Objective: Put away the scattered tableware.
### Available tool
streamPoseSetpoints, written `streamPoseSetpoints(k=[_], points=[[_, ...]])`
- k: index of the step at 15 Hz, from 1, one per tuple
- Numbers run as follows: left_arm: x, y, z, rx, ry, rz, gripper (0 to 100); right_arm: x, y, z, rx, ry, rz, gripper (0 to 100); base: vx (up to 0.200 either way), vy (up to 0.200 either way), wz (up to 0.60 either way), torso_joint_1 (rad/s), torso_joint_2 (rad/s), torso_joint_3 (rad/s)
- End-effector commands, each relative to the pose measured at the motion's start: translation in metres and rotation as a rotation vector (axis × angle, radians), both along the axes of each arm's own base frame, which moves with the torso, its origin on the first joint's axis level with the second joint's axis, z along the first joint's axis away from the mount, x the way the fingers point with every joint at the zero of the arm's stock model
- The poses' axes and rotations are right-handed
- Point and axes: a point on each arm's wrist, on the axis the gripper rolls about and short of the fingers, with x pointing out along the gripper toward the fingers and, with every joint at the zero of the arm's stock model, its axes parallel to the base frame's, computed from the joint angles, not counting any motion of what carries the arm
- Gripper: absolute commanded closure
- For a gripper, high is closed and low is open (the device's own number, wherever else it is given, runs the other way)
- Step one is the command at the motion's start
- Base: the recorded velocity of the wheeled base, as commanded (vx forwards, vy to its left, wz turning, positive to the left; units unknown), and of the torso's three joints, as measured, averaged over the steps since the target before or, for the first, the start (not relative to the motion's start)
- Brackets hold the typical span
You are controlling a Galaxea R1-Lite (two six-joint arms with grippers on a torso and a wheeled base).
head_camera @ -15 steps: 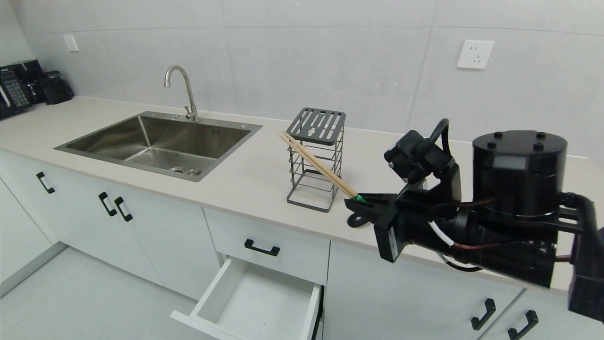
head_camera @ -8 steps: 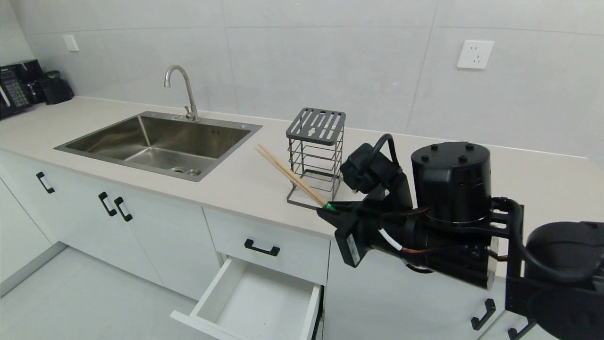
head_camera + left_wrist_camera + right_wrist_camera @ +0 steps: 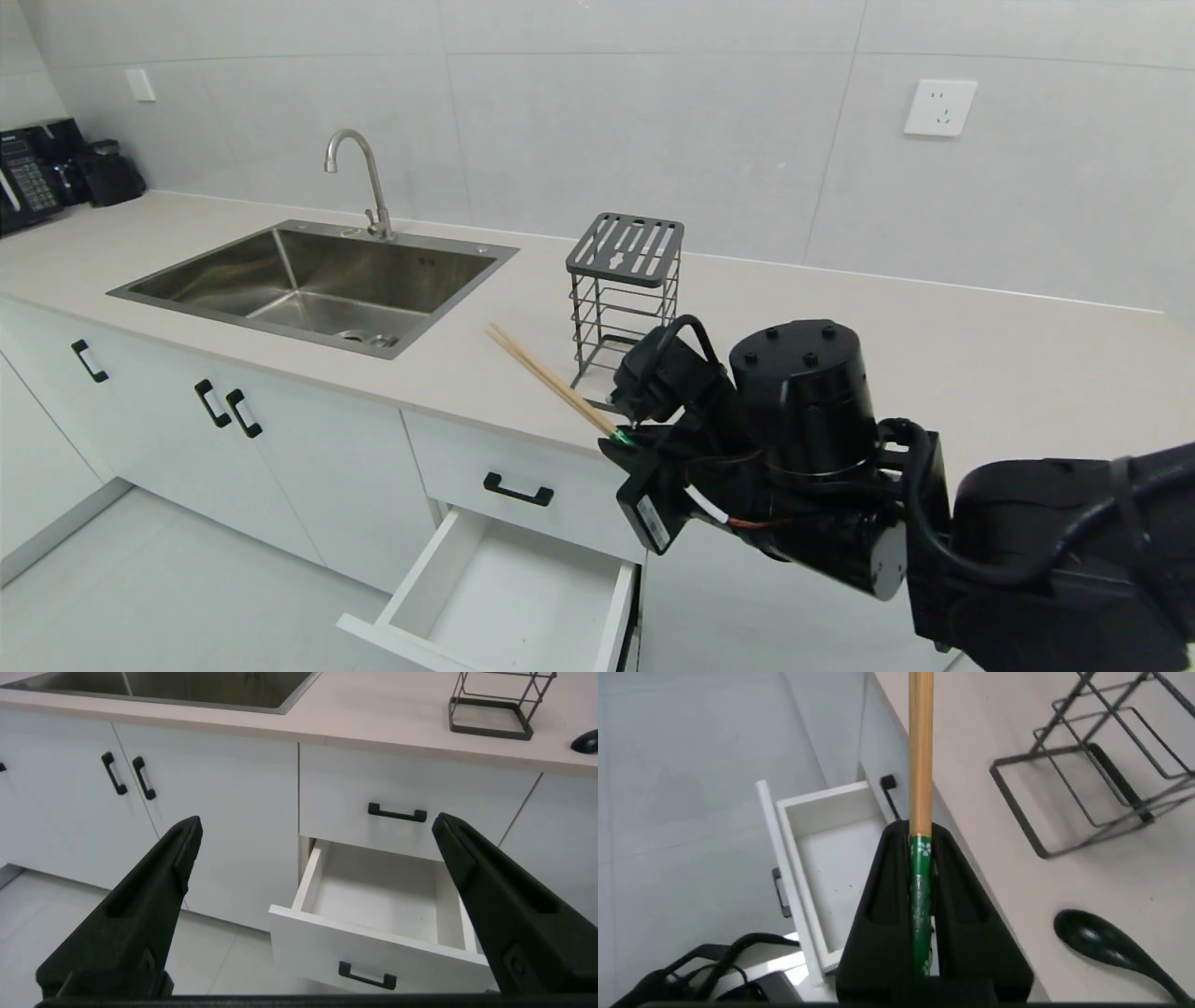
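There are two chopsticks (image 3: pixel 551 380), one black spoon (image 3: pixel 1092 935) and one wire rack (image 3: pixel 624 297). The counter has one sink (image 3: pixel 392 266) with one tap (image 3: pixel 359 177), and below it there is one open drawer (image 3: pixel 504 597). The wall has one socket (image 3: pixel 939 107).

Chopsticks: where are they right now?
In the head view the chopsticks are held by their green ends in the right claw, slanting over the counter edge left of the wire rack, above the open drawer.
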Motion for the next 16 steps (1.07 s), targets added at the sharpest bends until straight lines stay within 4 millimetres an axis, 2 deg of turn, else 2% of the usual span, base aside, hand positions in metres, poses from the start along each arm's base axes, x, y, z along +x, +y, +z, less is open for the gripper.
streamPoseSetpoints(k=[1, 3, 7, 10, 12, 16], points=[[0.000, 0.000, 0.000, 0.001, 0.002, 0.000, 0, 0.014, 0.021, -0.017, -0.045, -0.020, -0.078, 100, 0.000, 0.000, 0.00, 0.000, 0.00, 0.000], [0.000, 0.000, 0.000, -0.001, 0.002, 0.000, 0, 0.022, 0.034, -0.020, -0.051, -0.038, -0.072, 100, 0.000, 0.000, 0.00, 0.000, 0.00, 0.000], [0.000, 0.000, 0.000, 0.001, 0.002, 0.000, 0, 0.025, 0.043, -0.037, -0.089, -0.020, 0.029, 100, 0.000, 0.000, 0.00, 0.000, 0.00, 0.000], [0.000, 0.000, 0.000, -0.001, 0.000, 0.000, 0, 0.022, 0.050, -0.052, -0.122, 0.005, 0.054, 100, 0.000, 0.000, 0.00, 0.000, 0.00, 0.000], [0.000, 0.000, 0.000, 0.001, 0.000, 0.000, 0, 0.013, 0.055, -0.067, -0.217, 0.044, 0.109, 100, 0.000, 0.000, 0.00, 0.000, 0.00, 0.000], [0.000, 0.000, 0.000, -0.001, 0.000, 0.000, 0, 0.013, 0.069, -0.067, -0.247, 0.086, 0.208, 100, 0.000, 0.000, 0.00, -0.030, 0.06, 0.036]])
